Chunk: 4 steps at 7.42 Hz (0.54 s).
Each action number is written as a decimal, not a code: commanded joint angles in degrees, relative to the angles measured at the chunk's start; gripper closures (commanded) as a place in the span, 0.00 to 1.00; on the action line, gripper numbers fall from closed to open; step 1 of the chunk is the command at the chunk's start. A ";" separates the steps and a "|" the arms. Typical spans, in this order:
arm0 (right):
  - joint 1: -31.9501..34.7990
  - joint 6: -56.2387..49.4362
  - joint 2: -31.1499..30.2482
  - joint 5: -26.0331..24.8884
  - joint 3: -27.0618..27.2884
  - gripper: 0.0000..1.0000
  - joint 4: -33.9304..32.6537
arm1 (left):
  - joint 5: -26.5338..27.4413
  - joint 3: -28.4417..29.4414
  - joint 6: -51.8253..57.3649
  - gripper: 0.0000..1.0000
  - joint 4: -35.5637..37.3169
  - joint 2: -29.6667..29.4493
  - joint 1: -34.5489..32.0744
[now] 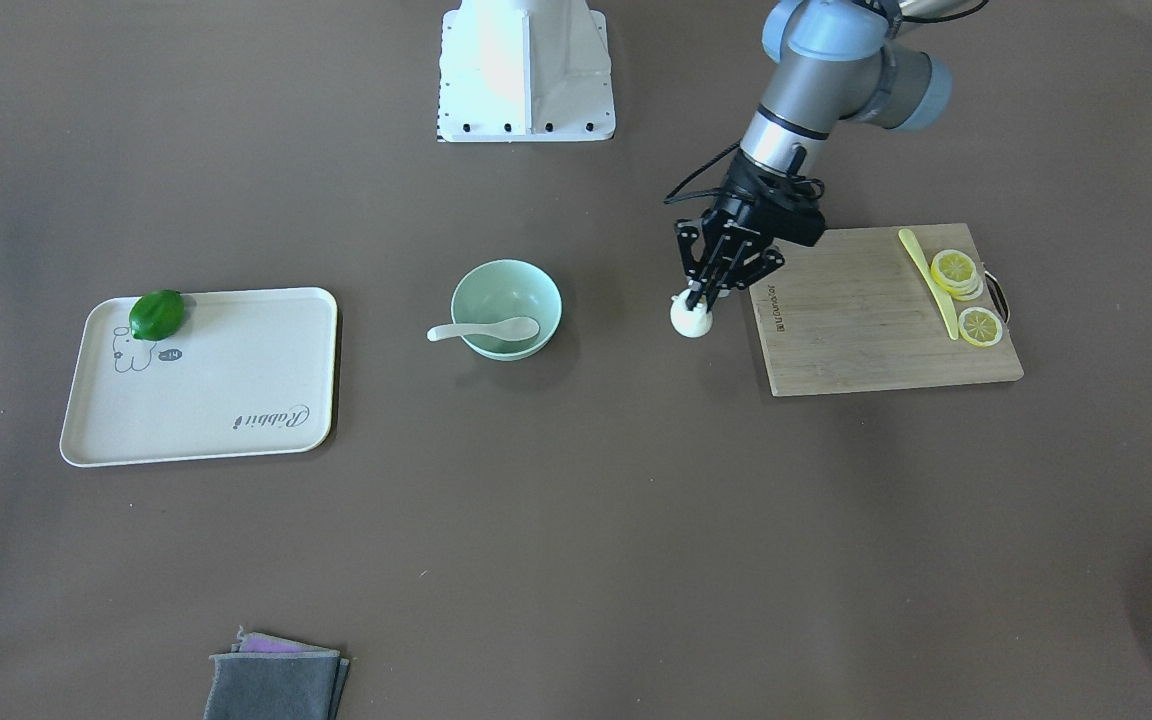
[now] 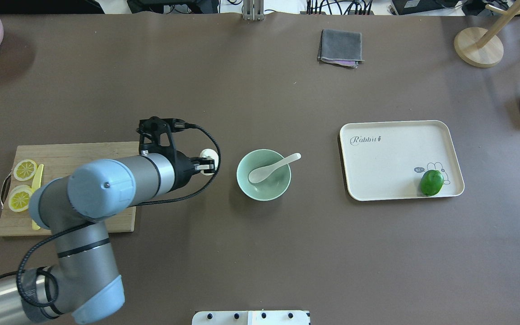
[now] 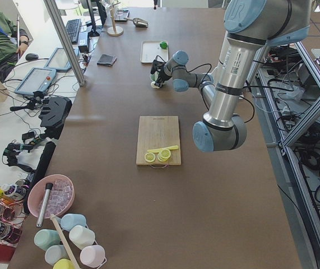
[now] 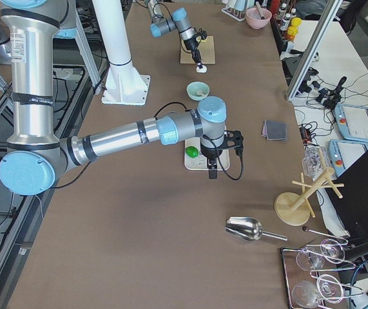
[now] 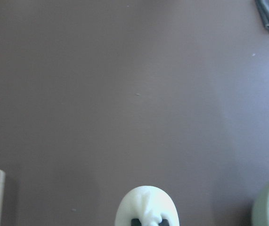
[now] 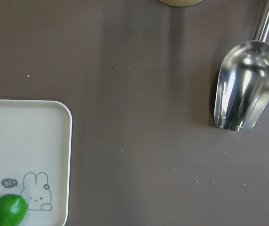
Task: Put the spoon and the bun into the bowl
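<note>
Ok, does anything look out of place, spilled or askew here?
Nothing stands out. The spoon rests in the bowl, handle over the rim; the bun is held above the table near the cutting board by the left gripper.

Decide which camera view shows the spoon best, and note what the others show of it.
Overhead exterior: the spoon lies unobstructed, scoop inside the bowl, handle over the rim. The front-facing view shows it nearly as well; exterior right shows only a speck; the remaining views show no clear spoon.

bamboo cutting board (image 2: 84, 153), lemon slices (image 1: 980, 327), yellow knife (image 1: 926, 275): desk's left end | rabbit tray (image 2: 391, 167), lime (image 2: 431, 182): right | grey cloth (image 2: 340, 46): far edge
</note>
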 commanded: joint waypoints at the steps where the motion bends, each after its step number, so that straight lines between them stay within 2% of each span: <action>1: 0.48 -0.01 -0.50 -0.01 -0.05 0.00 0.00 | 3.30 5.90 -5.32 1.00 2.87 -9.30 3.34; 2: 0.40 -0.01 -0.51 -0.01 0.04 0.00 0.00 | 3.04 6.53 -5.77 0.81 2.52 -9.84 3.26; 3: 0.48 0.08 -0.51 -0.09 0.04 0.00 0.00 | 3.12 6.71 -5.69 0.03 2.34 -9.68 3.34; 4: 0.40 0.08 -0.59 -0.09 0.04 0.00 0.00 | 3.04 6.62 -5.78 0.02 2.34 -9.67 3.43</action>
